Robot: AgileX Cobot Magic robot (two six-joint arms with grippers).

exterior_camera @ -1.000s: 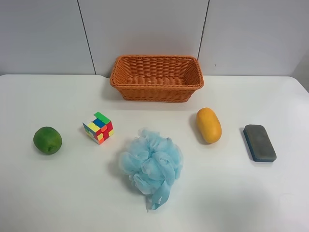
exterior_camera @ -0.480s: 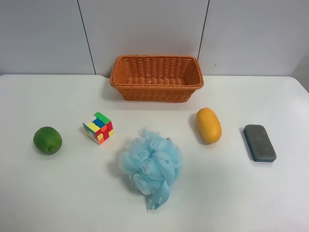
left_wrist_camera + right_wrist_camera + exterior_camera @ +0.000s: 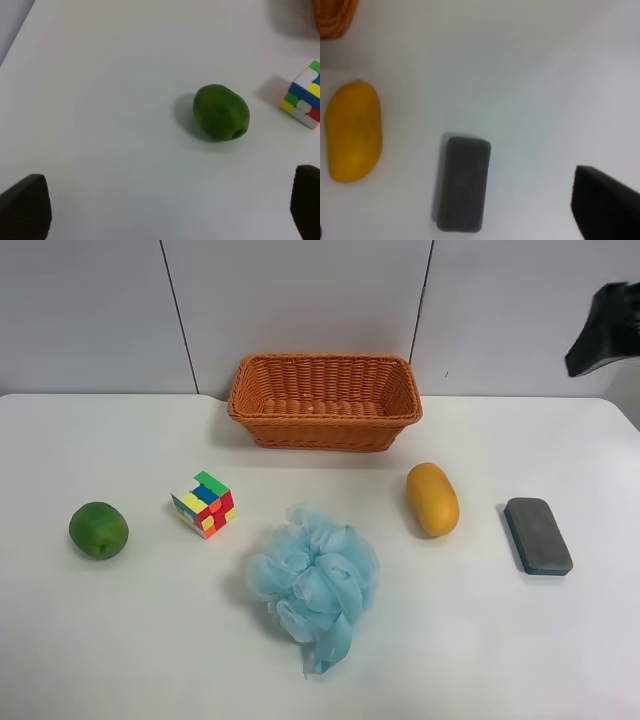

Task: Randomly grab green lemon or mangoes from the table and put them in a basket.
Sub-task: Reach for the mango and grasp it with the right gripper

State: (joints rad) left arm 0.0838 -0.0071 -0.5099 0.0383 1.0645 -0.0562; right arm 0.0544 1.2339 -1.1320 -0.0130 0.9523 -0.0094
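your white bench carries everything; the basket sits empty near its far edge. the arm at the exterior high view's right hangs over the side where the mango lies, and the right wrist view looks down on that fruit, its long axis running roughly toward the basket, so count this arm the nearer for it. the green lemon lies well apart from the basket, ahead of the left tool, whose fingers stand wide and hold nothing. of the right tool you see one finger only; its spread cannot be told.
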